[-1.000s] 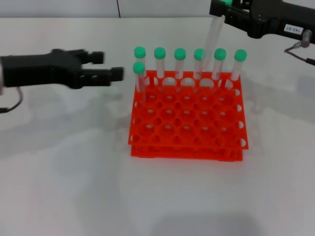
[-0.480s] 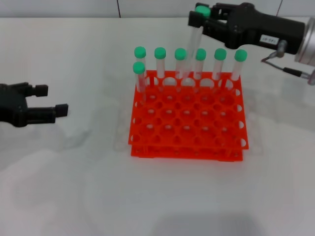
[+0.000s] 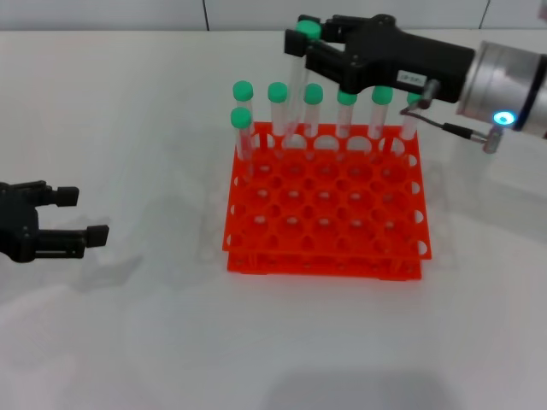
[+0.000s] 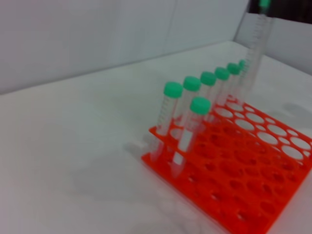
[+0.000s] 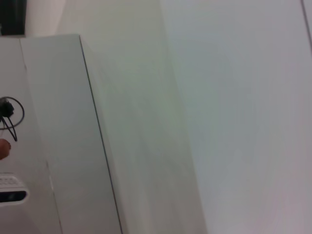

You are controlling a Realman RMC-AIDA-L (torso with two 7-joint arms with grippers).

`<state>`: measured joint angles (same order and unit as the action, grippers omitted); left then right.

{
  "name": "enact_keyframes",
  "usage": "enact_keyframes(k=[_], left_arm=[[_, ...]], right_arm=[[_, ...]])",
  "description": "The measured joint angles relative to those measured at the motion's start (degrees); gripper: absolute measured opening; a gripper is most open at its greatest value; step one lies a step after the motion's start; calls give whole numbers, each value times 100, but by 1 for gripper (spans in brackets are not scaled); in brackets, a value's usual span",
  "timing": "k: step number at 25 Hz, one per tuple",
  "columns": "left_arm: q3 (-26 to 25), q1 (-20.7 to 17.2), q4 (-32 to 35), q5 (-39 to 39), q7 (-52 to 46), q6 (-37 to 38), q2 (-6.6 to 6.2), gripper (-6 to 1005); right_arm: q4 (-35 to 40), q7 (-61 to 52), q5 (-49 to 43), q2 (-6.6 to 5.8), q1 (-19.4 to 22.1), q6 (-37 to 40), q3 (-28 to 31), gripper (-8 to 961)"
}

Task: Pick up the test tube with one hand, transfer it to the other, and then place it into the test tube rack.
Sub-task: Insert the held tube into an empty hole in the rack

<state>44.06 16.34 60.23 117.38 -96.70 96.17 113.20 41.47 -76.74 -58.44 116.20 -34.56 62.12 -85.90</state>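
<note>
Right gripper [image 3: 309,43] on test tube [image 3: 297,81], above rack [image 3: 325,209]

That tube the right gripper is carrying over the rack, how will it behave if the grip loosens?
The test tube, pinched just under its cap by the right gripper, looks smooth, so it would probably slip. It seems rigid and light. Dropped onto the table, its round body would likely roll.

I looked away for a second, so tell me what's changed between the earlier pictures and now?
The right gripper, shut on the test tube, has carried it leftward along the back row of the test tube rack. The left gripper, jaws open and empty, has pulled back to the left and nearer the robot. The rack and its seven tubes stayed put.
</note>
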Motion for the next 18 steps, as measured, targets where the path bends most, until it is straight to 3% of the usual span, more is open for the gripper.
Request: enact_keyframes(k=[11,18], left_arm=[[-27,58,-55,177,260,83,-16,871],[-30,96,-56,186,313,143,4,871]], right_arm=[[-16,708,996,-1,-42,-726,-912,266],[-17,836,1166,-1,-48,-953,-1098,265]])
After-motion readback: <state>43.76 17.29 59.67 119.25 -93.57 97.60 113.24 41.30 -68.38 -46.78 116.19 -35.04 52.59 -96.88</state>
